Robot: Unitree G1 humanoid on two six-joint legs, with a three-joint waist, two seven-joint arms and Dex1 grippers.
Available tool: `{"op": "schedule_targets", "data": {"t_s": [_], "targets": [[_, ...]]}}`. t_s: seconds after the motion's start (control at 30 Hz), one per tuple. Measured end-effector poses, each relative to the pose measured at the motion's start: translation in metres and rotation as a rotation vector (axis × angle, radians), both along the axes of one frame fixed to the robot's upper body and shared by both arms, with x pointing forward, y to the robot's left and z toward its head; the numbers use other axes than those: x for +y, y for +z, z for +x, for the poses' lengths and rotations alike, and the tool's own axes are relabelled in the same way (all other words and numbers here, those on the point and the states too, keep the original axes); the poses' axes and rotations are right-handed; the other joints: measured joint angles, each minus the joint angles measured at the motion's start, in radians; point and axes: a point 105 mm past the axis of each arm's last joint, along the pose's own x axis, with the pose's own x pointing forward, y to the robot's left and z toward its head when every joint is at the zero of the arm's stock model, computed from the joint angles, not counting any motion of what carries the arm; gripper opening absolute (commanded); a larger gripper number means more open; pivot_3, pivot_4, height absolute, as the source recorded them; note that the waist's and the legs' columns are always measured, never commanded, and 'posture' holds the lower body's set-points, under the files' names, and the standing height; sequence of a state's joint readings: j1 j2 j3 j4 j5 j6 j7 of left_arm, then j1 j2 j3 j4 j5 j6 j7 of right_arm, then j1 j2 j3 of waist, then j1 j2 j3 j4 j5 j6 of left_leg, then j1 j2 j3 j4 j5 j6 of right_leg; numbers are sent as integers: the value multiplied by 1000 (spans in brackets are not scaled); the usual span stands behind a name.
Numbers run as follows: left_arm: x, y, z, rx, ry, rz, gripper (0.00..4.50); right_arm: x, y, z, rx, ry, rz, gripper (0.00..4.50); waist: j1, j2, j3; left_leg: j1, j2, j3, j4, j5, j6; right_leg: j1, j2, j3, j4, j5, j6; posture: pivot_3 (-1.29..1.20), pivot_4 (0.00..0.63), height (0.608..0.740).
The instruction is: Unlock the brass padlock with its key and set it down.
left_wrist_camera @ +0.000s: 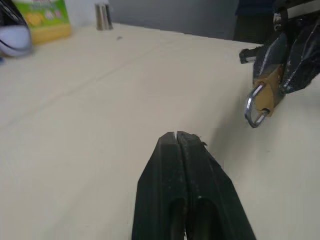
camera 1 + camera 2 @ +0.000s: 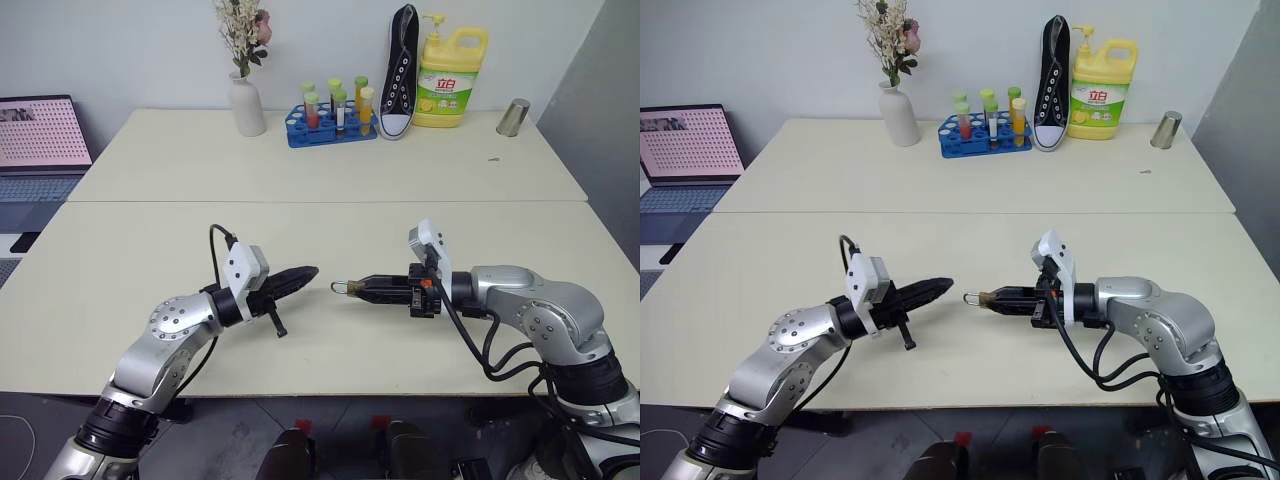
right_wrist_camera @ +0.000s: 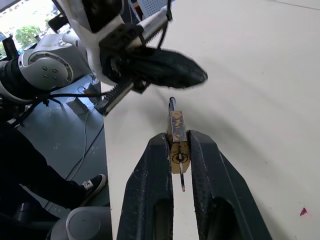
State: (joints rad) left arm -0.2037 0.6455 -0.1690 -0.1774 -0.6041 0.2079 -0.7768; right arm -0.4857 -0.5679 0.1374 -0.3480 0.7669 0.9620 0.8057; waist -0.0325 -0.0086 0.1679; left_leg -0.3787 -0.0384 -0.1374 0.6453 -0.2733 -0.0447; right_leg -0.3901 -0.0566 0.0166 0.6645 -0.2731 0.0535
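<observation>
Yellow detergent bottle (image 2: 452, 80) is standing at about 1 o'clock on the far table (image 2: 180, 160), showing a green label with large red Chinese characters reading "立白"; smaller print beneath is too small to read. Laptop screen (image 2: 40, 130) at 10 o'clock is showing a pink dotted pattern, nothing legible.

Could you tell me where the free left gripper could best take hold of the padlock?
Probably by the silvery shackle. The right gripper clamps the padlock across its brass body, leaving only the loop sticking out toward the shut left gripper. Come straight in from that side, open, and pinch the loop's flat faces.
</observation>
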Motion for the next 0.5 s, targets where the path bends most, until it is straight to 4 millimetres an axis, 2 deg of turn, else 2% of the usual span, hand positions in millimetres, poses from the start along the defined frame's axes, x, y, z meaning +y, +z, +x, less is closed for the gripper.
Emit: {"op": "schedule_targets", "data": {"t_s": [0.3, 0.5], "targets": [[-18, -2, 1, 46, -74, -33, 0, 1, 0, -1, 1, 4, 3, 139, 1, 0, 0, 0, 0, 0, 0, 0, 0, 0, 0, 0, -1, 0, 0, 0, 150, 740], [-22, -5, -4, 83, -101, -30, 0, 1, 0, -1, 1, 4, 2, 139, 1, 0, 0, 0, 0, 0, 0, 0, 0, 0, 0, 0, -1, 0, 0, 0, 150, 740]]}}
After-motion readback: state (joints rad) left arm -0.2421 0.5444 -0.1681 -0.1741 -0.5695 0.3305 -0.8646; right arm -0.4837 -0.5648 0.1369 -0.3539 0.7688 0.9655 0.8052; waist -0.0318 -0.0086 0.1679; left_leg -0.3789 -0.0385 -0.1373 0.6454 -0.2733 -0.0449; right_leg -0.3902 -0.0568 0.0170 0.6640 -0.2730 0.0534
